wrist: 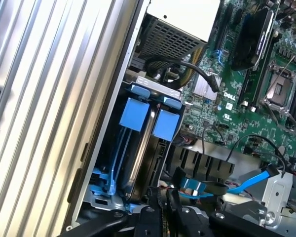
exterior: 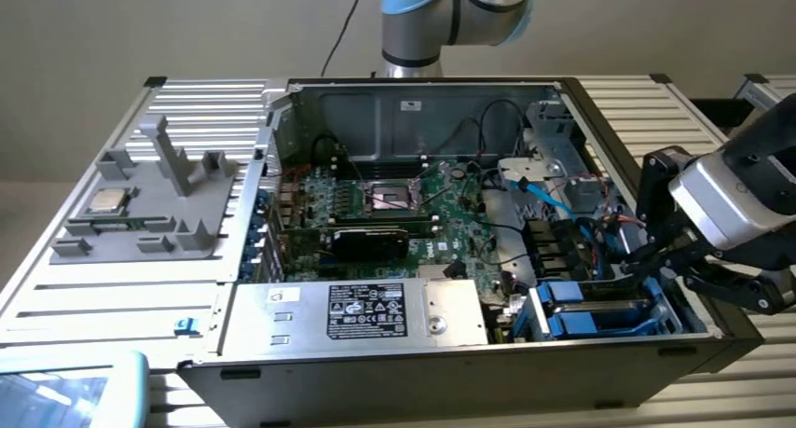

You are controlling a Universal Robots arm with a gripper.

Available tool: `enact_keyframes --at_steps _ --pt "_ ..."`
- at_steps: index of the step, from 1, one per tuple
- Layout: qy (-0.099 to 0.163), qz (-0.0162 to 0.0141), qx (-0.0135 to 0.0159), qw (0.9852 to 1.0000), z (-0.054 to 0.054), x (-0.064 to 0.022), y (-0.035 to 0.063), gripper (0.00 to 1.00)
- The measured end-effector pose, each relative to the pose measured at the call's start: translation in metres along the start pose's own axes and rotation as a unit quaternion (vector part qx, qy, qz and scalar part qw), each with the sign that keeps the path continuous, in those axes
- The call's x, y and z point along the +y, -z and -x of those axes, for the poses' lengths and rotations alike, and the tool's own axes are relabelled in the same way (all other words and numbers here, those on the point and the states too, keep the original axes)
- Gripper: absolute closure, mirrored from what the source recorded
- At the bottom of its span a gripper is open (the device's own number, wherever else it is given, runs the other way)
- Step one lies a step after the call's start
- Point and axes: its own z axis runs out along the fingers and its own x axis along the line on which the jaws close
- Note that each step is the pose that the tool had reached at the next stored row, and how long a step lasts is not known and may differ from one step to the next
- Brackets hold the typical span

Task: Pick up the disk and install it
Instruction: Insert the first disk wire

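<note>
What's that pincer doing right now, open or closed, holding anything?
Pincer: nearly closed, most likely holding something thin, right by the blue-framed disk.

Open from above across the whole case [exterior: 411, 102], side panel off. Tightest at the drive bay [exterior: 595, 309], near corner on the exterior view's right: boxed in by the case wall [wrist: 111, 113] on one side and the silver power supply [exterior: 361, 311] on the other. Bay filled across by two blue-tabbed carriers [wrist: 138, 114] side by side, only a thin gap between. Blue cables [exterior: 547, 190] and a black cable bundle [wrist: 187, 66] draped close around the bay. Gripper [wrist: 163, 217] parked right over the bay mouth. Plenty of room on the slatted counter [exterior: 88, 297] outside the case, barring the grey fixture [exterior: 149, 214] at the exterior view's left.
</note>
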Motion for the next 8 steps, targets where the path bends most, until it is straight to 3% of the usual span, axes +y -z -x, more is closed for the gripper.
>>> enact_keyframes --at_steps 6,8 --pt "0.0 0.0073 0.0354 0.9993 0.0074 0.0004 -0.0004 0.84" --pt "0.0 0.0103 0.0485 0.9988 0.0097 0.001 -0.0009 0.84"
